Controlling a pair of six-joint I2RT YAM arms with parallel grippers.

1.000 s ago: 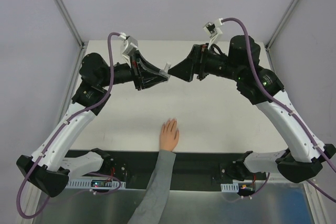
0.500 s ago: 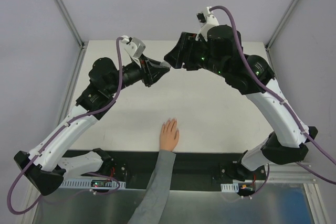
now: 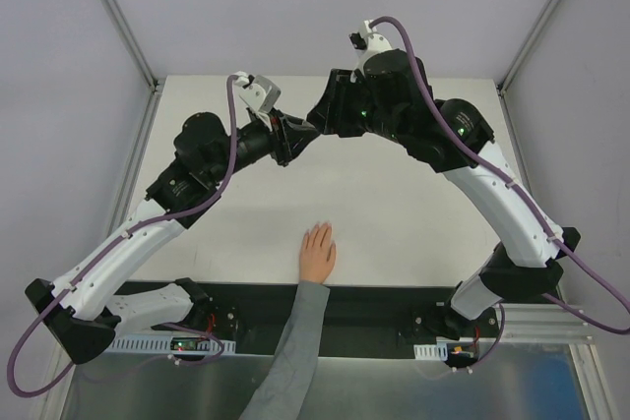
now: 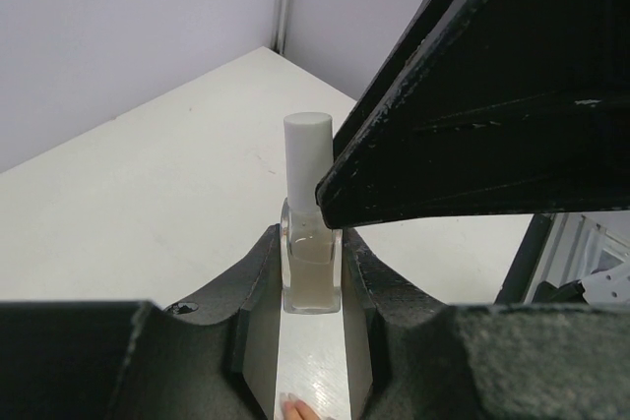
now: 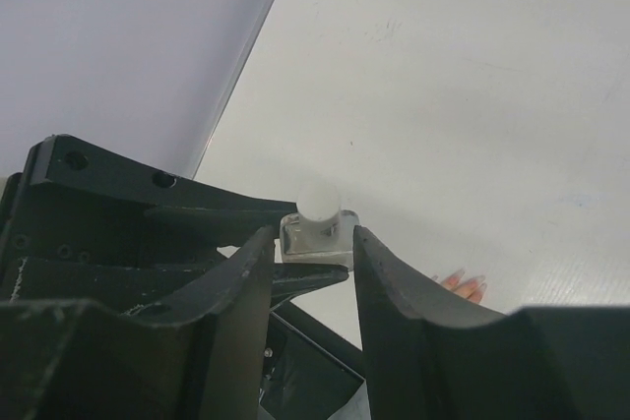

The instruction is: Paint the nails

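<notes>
A pale hand in a grey sleeve lies flat at the table's near edge, its nails pointing away from the arm bases. Its fingertips also show in the right wrist view and the left wrist view. My left gripper is shut on a small clear bottle with a white cap, held up over the far middle of the table. My right gripper meets it from the opposite side, its fingers astride the bottle with gaps beside the cap.
The white table is bounded by grey walls and metal corner posts. A black strip carrying the arm bases runs along the near edge. The two grippers meet high over the far middle.
My right arm shifted slightly toward the left gripper and its jaws narrowed around the bottle. The left gripper shifted slightly forward with the bottle. The hand stayed still.
</notes>
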